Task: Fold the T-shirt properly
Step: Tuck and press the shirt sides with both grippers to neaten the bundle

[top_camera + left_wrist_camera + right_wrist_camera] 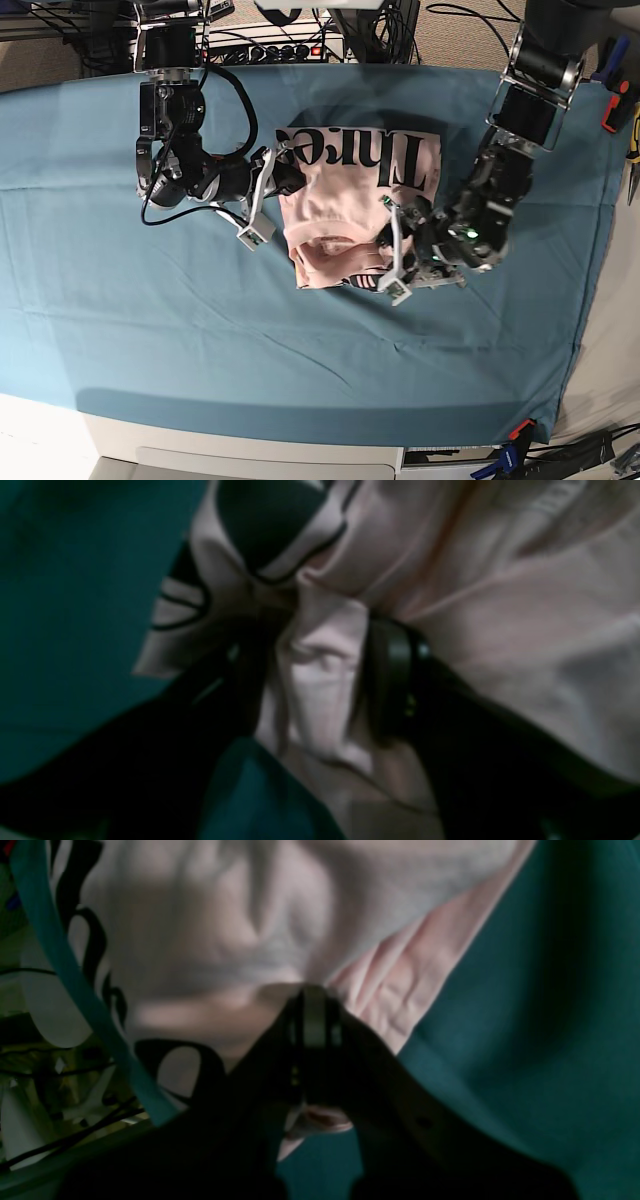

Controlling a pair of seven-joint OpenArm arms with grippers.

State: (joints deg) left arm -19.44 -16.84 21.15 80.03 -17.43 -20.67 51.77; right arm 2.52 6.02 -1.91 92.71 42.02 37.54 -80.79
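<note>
Teal cloth [120,330] covered the tabletop edge to edge; cables and gear sat beyond its far edge. We saw the T-shirt [340,200] bunched near the middle, toward the far edge, black lettering face up on its far half, pink folds on the near half. Right gripper [312,1012] had its fingers closed on a pinch of shirt fabric at the shirt's side. Left gripper [320,680] had fingers about half open with a fold of pink cloth between them at the shirt's near corner; we couldn't tell if it was actually clamped.
</note>
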